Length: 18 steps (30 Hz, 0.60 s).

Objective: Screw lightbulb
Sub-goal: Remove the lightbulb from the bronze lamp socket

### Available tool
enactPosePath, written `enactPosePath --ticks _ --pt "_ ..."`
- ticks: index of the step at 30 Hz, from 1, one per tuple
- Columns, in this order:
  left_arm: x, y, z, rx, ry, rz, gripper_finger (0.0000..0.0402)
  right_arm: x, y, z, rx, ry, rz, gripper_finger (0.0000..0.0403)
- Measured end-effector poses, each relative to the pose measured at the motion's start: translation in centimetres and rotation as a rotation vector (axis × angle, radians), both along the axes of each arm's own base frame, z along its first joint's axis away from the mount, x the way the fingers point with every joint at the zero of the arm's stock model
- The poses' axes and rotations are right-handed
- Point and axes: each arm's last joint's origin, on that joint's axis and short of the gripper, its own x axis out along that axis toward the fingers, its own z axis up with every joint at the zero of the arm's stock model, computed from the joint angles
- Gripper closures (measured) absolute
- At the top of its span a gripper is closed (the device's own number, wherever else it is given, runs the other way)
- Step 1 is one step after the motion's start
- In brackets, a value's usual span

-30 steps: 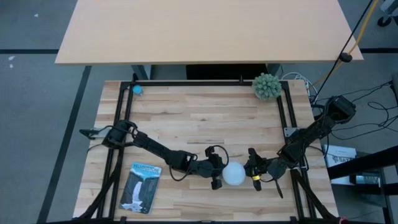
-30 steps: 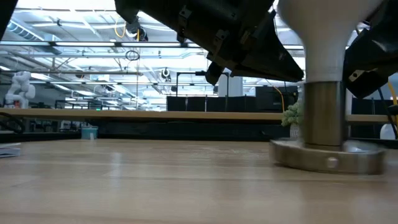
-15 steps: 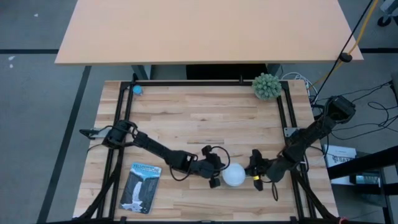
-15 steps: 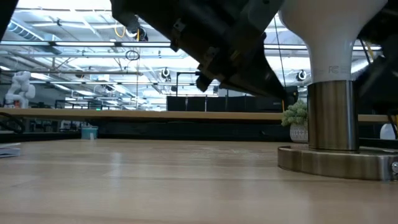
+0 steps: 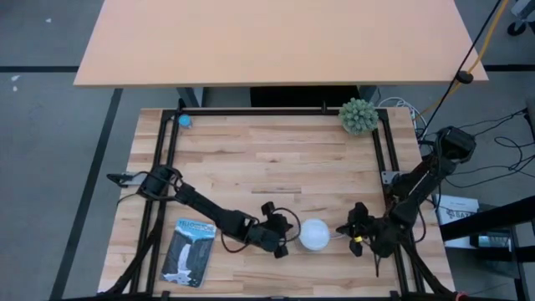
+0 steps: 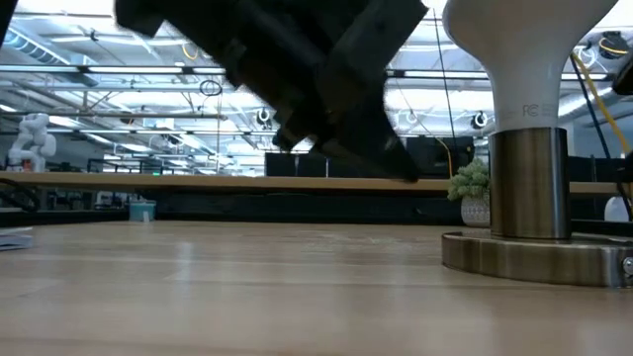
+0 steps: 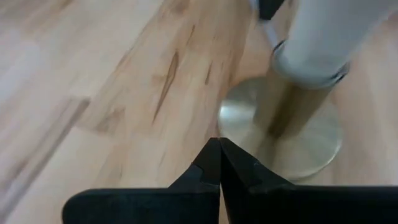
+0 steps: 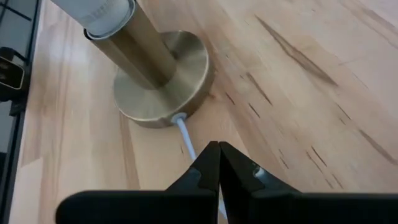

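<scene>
Left pincer (image 5: 282, 238) closed on nothing, just beside lightbulb (image 5: 314, 235), not touching. Right pincer (image 5: 358, 226) also closed, empty, near bulb's other side. Your lightbulb stands upright in brass socket (image 6: 528, 182) on round base (image 8: 163, 81), near table (image 5: 276, 159) front edge. Judgement: screwing looks done; only arm retreat left. Faint lettering on bulb neck, unreadable. Package (image 5: 191, 251) print too small to read.

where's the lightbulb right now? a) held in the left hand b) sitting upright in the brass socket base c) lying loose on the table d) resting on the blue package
b: the lightbulb stands upright with its neck in the brass socket base, and both hands sit shut and clear of it.
</scene>
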Motion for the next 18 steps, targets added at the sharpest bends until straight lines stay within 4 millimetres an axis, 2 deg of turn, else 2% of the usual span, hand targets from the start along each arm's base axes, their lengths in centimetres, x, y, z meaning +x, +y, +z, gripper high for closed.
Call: enactPosePath --ticks 3,7,13,18 --pt "-0.9 0.3 -0.7 -0.055 -0.064 0.009 0.0401 -0.5 0.5 0.4 0.0 -0.011 0.001 0.0403" --pt "-2.3 1.1 -1.3 -0.154 -0.198 -0.034 0.0401 -0.4 1.6 2.1 -0.047 -0.038 0.002 0.0403" --pt "-4.1 3.1 -1.9 -0.281 -0.404 -0.197 0.0401 -0.3 2.4 6.5 -0.222 0.039 -0.019 0.0403" --pt "-4.3 6.1 -1.9 -0.328 -0.44 -0.324 0.0401 -0.5 1.9 9.1 -0.348 0.117 -0.02 0.0403"
